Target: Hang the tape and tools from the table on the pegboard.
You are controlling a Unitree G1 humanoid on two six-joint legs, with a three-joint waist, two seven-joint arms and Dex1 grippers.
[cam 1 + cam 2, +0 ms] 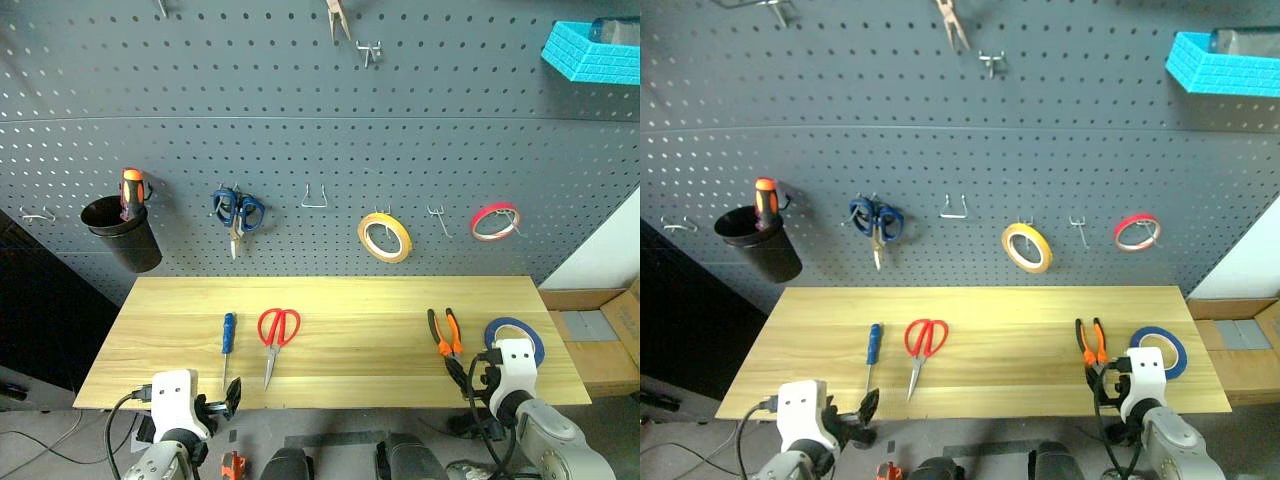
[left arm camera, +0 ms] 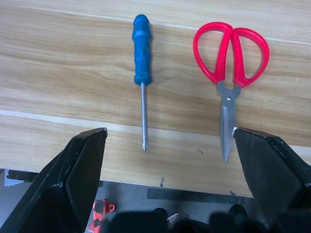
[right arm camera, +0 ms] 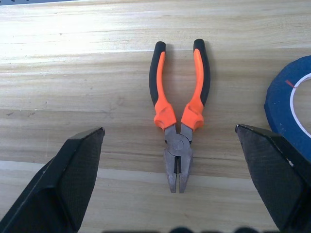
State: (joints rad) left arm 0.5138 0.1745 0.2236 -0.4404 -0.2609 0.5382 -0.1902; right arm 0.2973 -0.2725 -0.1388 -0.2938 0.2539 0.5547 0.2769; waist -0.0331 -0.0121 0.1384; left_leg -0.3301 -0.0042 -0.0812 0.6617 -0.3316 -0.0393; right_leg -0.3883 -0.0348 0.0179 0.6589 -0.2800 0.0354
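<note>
While all four items sit on the surface [image 1: 400,300], none of them is hung yet. Left gripper [image 2: 165,141] is spread wide and empty at the near edge, screwdriver [image 2: 142,73] and red scissors [image 2: 231,63] just ahead at 12 o'clock. Right gripper [image 3: 170,141] is likewise wide and empty, pliers [image 3: 179,111] at 12, blue tape [image 3: 291,107] at 2 o'clock. My read: pliers are rigid and the heaviest, so grab near the pivot. Screwdriver is light and may roll, so pinch the handle. The thin tape ring may flex; take it by the rim. Pegboard [image 1: 300,120] has a free hook [image 1: 316,198] at 12.
</note>
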